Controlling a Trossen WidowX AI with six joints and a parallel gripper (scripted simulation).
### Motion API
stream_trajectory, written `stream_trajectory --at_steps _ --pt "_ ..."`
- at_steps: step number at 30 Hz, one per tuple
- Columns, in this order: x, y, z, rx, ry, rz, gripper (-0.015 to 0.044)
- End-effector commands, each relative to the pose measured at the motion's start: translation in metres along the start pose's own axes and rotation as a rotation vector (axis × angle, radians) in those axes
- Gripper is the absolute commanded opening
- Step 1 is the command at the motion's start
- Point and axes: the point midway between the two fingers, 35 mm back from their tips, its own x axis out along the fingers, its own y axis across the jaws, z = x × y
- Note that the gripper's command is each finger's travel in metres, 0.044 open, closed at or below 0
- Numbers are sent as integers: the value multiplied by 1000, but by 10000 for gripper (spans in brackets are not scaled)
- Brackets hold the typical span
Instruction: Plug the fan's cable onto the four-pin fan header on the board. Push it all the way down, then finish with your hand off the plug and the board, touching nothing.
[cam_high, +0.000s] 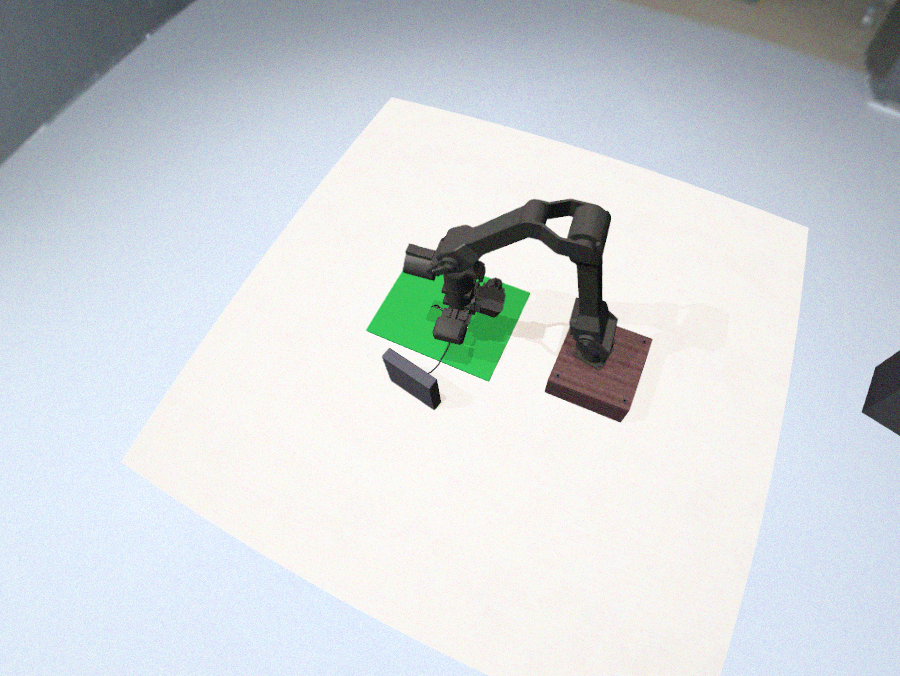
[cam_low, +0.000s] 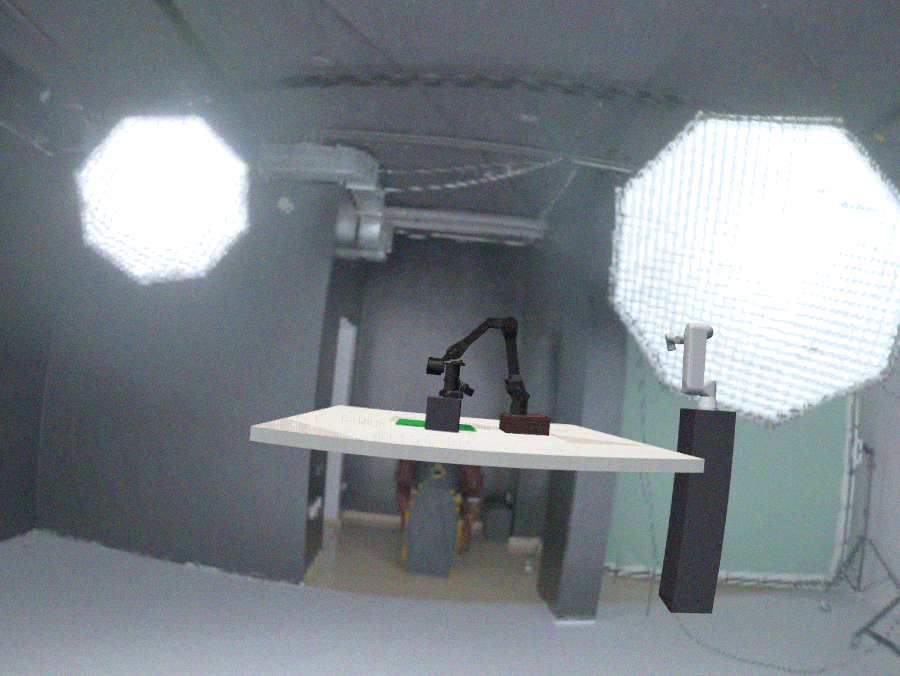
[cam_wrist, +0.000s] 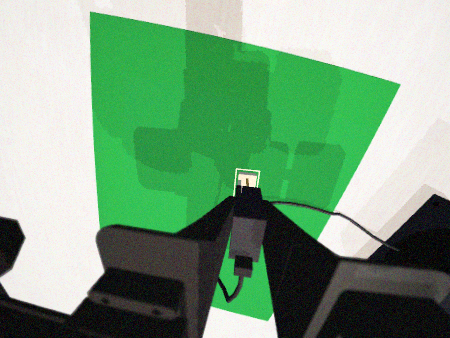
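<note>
The green board (cam_high: 400, 312) (cam_low: 411, 422) (cam_wrist: 135, 95) lies flat on the table. In the wrist view the cream fan header (cam_wrist: 248, 176), inside a pale outline, shows just past the plug's tip, which covers part of it. My gripper (cam_wrist: 247, 203) is shut on the dark fan plug (cam_wrist: 248, 235), one finger on each side. Whether the plug touches the header cannot be told. In the top view my gripper (cam_high: 455, 320) is over the board and hides the header. The thin dark cable (cam_high: 441, 361) (cam_wrist: 312, 209) runs from the gripper area to the fan (cam_high: 411, 378) (cam_low: 443, 414).
The fan, a dark upright block, stands just off the board's edge; part of a dark body (cam_wrist: 425, 230) shows at the wrist view's right. The arm's brown wooden base (cam_high: 600, 374) (cam_low: 524, 423) stands to the board's right on the white table (cam_high: 291, 465) (cam_low: 582, 456).
</note>
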Motion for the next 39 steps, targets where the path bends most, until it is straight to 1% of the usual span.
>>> stream_trajectory --at_steps 1,39 --pt "1 1 0 -5 -1 4 0" --pt "8 1 0 -15 -1 4 0"
